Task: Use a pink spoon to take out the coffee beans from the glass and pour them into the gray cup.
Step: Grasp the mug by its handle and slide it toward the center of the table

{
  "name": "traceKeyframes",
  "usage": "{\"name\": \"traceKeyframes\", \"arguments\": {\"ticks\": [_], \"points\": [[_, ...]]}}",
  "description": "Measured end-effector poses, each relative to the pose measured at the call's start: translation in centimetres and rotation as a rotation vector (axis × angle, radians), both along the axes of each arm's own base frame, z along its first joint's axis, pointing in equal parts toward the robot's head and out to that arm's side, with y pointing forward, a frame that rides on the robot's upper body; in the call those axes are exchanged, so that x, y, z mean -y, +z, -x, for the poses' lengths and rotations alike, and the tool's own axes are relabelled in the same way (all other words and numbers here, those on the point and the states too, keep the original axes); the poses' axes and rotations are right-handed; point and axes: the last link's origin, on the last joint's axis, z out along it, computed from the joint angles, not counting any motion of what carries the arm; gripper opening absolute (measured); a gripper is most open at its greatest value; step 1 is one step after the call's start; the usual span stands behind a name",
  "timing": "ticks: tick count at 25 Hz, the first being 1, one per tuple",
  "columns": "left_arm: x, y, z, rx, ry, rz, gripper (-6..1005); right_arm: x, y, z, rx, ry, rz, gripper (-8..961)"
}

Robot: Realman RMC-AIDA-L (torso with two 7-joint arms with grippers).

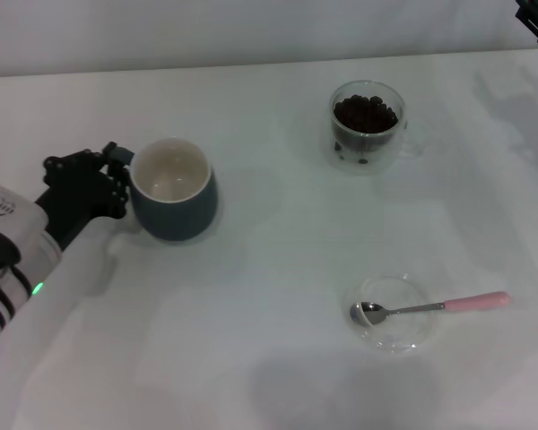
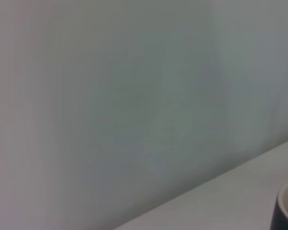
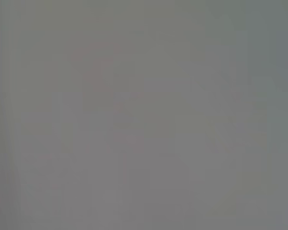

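Gray cup (image 1: pixel 174 190) at frame left; glass (image 1: pixel 368 125) holding coffee beans (image 1: pixel 366 113) upper right; pink spoon (image 1: pixel 428 307) lower right, seemingly resting on a saucer (image 1: pixel 393 315).

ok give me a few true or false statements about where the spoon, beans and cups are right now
1. The pink spoon lies with its bowl on the clear saucer. True.
2. The gray cup is full of coffee beans. False: its inside is bare.
3. The coffee beans are in the glass. True.
4. The left tool holds the spoon. False: it sits beside the gray cup, far from the spoon.
5. The glass lies tipped over. False: it stands upright.
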Motion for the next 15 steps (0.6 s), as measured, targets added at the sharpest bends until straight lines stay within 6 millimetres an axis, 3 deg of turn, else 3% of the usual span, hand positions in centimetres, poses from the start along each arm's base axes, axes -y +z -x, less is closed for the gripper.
{"name": "traceKeyframes", "arguments": {"ticks": [6, 15], "points": [[0.9, -1.1, -0.8, 0.043, 0.002, 0.027, 92, 0.2, 0.2, -0.1, -0.003, 0.003, -0.007, 854], [2.6, -1.6, 0.4, 0.074, 0.051, 0.039, 91, 0.1, 0.4, -0.1, 0.005, 0.005, -0.012, 854]]}}
